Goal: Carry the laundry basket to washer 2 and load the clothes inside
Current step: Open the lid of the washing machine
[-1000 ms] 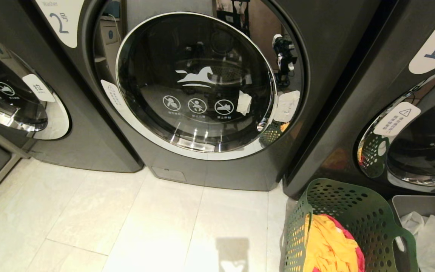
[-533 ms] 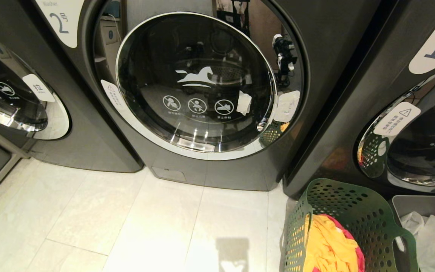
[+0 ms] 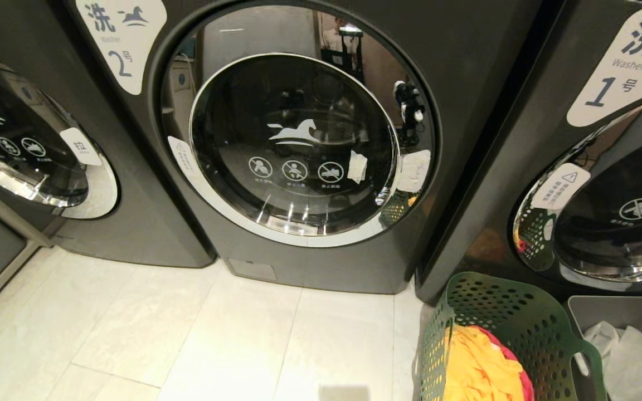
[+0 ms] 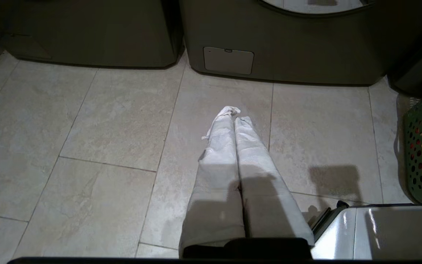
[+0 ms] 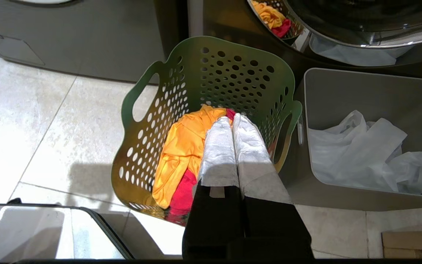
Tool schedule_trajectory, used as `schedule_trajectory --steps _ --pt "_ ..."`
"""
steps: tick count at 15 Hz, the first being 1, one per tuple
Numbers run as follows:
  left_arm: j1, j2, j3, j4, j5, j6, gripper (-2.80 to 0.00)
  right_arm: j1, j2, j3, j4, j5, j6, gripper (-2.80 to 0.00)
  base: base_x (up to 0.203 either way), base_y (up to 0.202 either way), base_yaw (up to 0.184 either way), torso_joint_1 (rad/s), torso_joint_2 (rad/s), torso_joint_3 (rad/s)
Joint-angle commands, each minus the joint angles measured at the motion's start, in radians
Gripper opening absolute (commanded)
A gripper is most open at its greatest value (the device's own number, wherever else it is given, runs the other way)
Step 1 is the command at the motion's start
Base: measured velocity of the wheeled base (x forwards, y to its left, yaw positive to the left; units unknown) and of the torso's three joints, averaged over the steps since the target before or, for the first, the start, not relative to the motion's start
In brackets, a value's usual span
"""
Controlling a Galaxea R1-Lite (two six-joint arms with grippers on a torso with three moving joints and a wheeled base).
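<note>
Washer 2 (image 3: 298, 150) fills the middle of the head view, its round chrome-rimmed door closed and its white "2" label (image 3: 122, 39) at the upper left. The dark green laundry basket (image 3: 507, 328) (image 5: 211, 91) stands on the floor at the lower right, in front of the machine marked 1. Inside lie the clothes, a yellow garment (image 5: 181, 150) over a pink-red one (image 5: 183, 190). My right gripper (image 5: 232, 118) hangs shut above the basket, holding nothing. Over bare tiles in front of washer 2, my left gripper (image 4: 234, 114) is shut and empty. Neither arm shows in the head view.
Washer 1 (image 3: 616, 167) stands at the right and a third machine (image 3: 25, 156) at the left. A grey solid-walled bin (image 5: 372, 91) holding white bag-like material (image 5: 365, 146) sits beside the basket. Pale tile floor (image 3: 187, 334) stretches before washer 2. My base's edge (image 4: 379, 231) shows low down.
The head view has tilted upward: the washers and basket sit lower in the picture and more of the labels shows. Nothing in the scene itself has moved.
</note>
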Motion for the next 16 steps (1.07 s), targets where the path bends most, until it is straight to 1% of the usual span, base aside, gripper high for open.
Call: schedule_trajectory --steps 1,16 --pt "0.0 0.002 0.0 0.001 0.001 0.0 -2.8 -0.001 0.003 0.0 0.001 0.001 0.001 -2.8 0.0 0.0 0.0 -0.001 0.0 0.196" --pt "0.0 0.002 0.0 0.001 0.001 0.0 -2.8 0.001 0.001 0.0 0.001 -0.001 0.004 -2.8 0.0 0.0 0.0 0.002 0.0 0.201"
